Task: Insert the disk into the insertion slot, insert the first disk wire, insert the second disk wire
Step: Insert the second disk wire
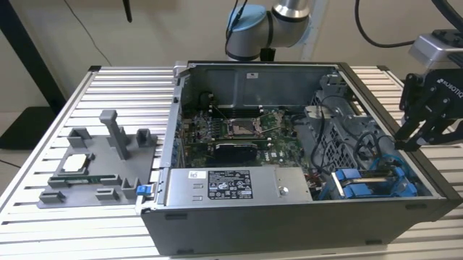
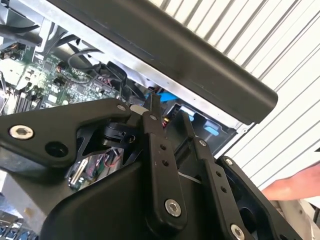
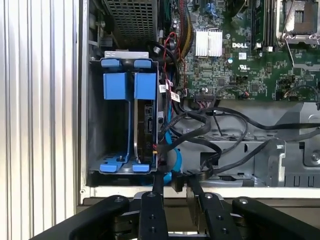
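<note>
Gripper (image 3: 175, 181), first wrist view: its black fingers (image 3: 152, 210) sit closest to us, the tips parted by a narrow gap and gripping nothing, poised at the pale rim of the computer case (image 3: 110, 192). Beyond them we list the insertion slot (image 3: 95, 130), a grey metal bay with blue trim. The disk (image 3: 146, 125) stands seated in it, end-on, in its blue carrier. A blue wire (image 3: 173, 162) and black cables (image 3: 215, 132) lie just beside the disk's end; we cannot tell whether either is plugged in. The motherboard (image 3: 250, 65) lies farther in.

Second wrist view: we note the fingers narrowly apart, the case's dark edge over the slatted table (image 2: 285, 55), and a person's hand (image 2: 295, 187) beside the gripper body.

Exterior view: we record the case open on the table. The gripper hangs outside the case wall on the exterior view's right, near the slot's corner. The power-supply box (image 1: 239, 184) sits at the case's near side. A grey fixture tray (image 1: 101, 173) lies on the table at the exterior view's left, apart from the case.
</note>
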You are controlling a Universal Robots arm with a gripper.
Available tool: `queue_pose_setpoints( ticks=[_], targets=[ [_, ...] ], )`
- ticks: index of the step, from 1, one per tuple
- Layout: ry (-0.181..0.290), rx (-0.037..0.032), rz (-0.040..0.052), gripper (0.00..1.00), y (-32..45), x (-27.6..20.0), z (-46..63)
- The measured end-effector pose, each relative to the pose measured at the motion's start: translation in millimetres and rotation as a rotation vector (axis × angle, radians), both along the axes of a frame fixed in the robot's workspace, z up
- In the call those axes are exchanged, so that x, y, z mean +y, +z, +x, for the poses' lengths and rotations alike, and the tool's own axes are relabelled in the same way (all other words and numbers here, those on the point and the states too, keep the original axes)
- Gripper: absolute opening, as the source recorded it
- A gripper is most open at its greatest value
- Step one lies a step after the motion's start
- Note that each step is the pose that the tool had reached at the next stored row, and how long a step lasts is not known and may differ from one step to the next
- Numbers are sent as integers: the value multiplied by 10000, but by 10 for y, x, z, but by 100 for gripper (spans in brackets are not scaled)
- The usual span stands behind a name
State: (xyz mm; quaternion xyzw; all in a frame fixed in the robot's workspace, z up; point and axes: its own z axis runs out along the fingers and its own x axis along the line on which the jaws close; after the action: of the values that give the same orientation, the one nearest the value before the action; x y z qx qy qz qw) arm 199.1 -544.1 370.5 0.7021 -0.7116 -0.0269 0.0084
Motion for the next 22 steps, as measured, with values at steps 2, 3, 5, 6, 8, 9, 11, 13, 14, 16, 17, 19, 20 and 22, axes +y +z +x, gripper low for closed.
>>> queue_pose_setpoints(
  ticks=[2, 3, 5, 6, 8, 9, 11, 13, 14, 16, 17, 19, 20, 22],
  targets=[
    [1, 0, 0, 100, -11, 0, 0],
    [1, 0, 0, 100, -15, 0, 0],
    [1, 0, -2, 100, -21, 0, 0],
    [2, 0, -2, 100, -23, 0, 0],
    [2, 0, 0, 100, -25, 0, -5],
    [1, 0, -1, 100, -25, 0, -6],
    [1, 0, 0, 100, -25, 0, -8],
    [0, 0, 0, 100, -25, -1, -13],
    [1, 0, 0, 100, -25, -1, -15],
    [2, 0, 0, 100, -26, -1, -20],
    [2, 0, 0, 100, -26, -1, -23],
    [1, 0, 0, 100, -26, -1, -29],
    [1, 0, 0, 100, -26, -1, -31],
    [2, 0, -1, 100, -28, -1, -35]
  ],
)
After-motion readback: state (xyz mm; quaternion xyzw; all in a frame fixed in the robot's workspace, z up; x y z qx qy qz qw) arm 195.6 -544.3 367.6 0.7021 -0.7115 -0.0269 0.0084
